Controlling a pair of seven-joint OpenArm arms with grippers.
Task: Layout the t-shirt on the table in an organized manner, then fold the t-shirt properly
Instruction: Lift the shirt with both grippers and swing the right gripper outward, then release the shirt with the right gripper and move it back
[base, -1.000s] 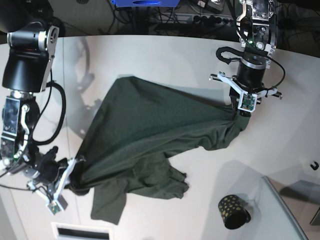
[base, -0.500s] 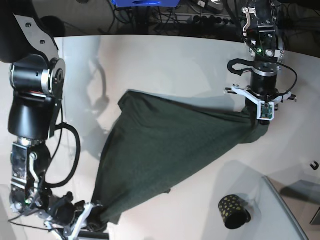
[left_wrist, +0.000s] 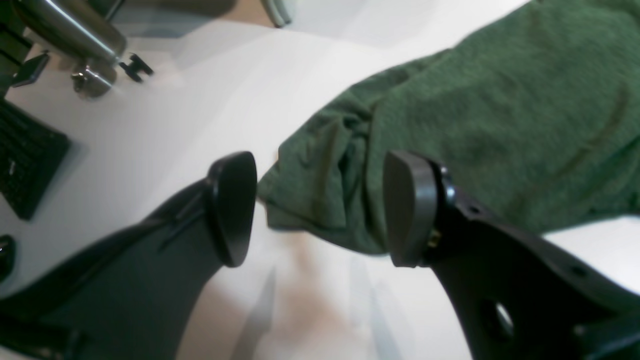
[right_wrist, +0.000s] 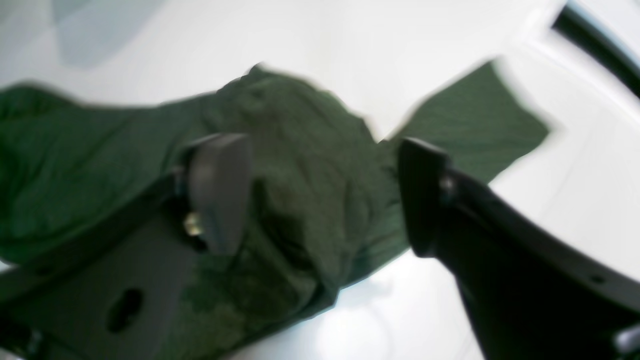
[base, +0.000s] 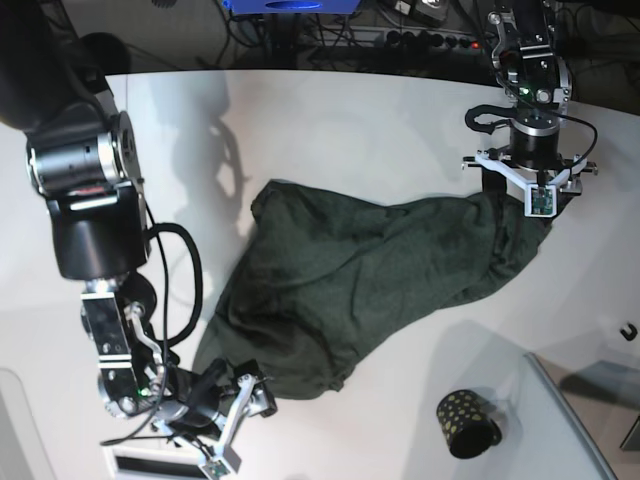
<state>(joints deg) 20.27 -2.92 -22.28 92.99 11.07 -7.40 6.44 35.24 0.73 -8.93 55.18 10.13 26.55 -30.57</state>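
Here both end effectors, left (left_wrist: 312, 210) and right (right_wrist: 320, 200), gape over the blurred, bunched t-shirt (base: 370, 280).

T-shirt (base: 360, 280): dark green, plain, no print; fine knit texture visible in the wrist views. Surface (base: 330, 130): white, glossy, grey shadows and faint reflections. Cup (base: 465, 424): black with small gold dots. Left gripper (left_wrist: 320, 210): black arms, dark grey pads. Right gripper (right_wrist: 320, 195): black, one pad lighter grey. Arm housings mostly black with silver-grey sections and white brackets.
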